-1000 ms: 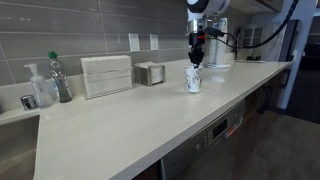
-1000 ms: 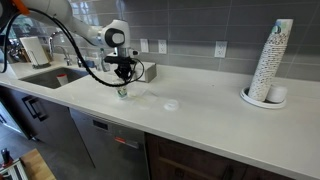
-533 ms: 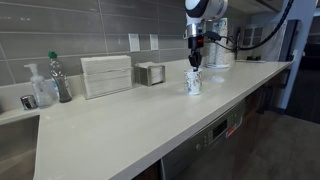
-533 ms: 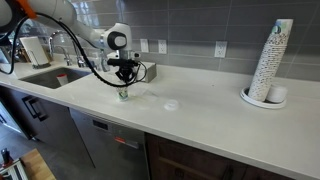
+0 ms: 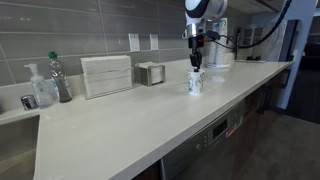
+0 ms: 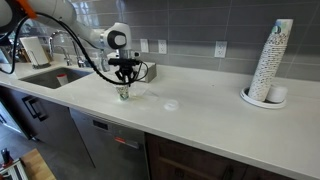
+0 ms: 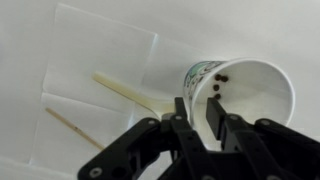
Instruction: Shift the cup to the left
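Note:
The cup (image 5: 194,83) is small and white with bluish print, and it stands upright on the pale counter (image 5: 130,125). It also shows in the other exterior view (image 6: 123,94). In the wrist view the cup (image 7: 250,92) is open-topped with a few dark specks inside. My gripper (image 7: 201,113) comes straight down on it, with one finger inside the rim and one outside. The jaws are opening at the cup's wall. In both exterior views the gripper (image 5: 196,64) (image 6: 125,78) sits right on top of the cup.
A tall stack of nested cups (image 6: 272,62) stands far along the counter. A small round lid (image 6: 171,103) lies near the cup. A white box (image 5: 106,75), a small holder (image 5: 150,73) and soap bottles (image 5: 42,88) stand by the wall. A white napkin with a spoon and a wooden stick (image 7: 120,90) lies beside the cup.

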Robot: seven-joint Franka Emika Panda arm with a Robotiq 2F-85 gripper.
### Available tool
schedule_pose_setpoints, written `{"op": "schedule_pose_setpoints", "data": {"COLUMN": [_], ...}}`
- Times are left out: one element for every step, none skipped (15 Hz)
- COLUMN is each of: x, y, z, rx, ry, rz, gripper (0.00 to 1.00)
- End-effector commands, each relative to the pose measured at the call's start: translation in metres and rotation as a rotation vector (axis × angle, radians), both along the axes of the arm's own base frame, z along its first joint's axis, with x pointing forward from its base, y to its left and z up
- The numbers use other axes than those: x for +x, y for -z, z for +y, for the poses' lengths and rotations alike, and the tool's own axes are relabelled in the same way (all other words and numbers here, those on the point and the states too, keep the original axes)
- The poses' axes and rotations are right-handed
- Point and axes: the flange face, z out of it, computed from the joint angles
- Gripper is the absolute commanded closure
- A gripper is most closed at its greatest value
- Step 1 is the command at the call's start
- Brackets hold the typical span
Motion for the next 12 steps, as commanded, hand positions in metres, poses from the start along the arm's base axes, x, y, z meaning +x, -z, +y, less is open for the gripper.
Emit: {"op": "schedule_pose_setpoints", "data": {"x": [-0.017,-0.022,-0.025,-0.030,-0.033,-0.037,-0.042,-0.049,-0.056,-0.063,-0.072,-0.081], "y": [-0.023,-0.033,-0.041,-0.051,-0.060,-0.069,-0.077,-0.084,-0.091,-0.097,-0.101,-0.106], "z": [-0.001,-0.002,-0.003,-0.005,-0.008,-0.012,-0.014,-0.016,-0.017,-0.018,-0.017,-0.016], "rx": [0.010,0.009,0.001,0.006,0.009,0.013,0.014,0.011,0.003,-0.005,-0.009,-0.016], "ry": [-0.064,-0.047,-0.031,-0.008,0.009,0.037,0.049,0.058,0.076,0.095,0.111,0.133], "rz": [0.031,0.031,0.022,0.020,0.010,0.009,0.005,0.003,-0.006,-0.020,-0.029,-0.040], "gripper": [0.39,0.32,0.24,0.17,0.10,0.02,0.00,0.00,0.00,0.00,0.00,0.00]}}
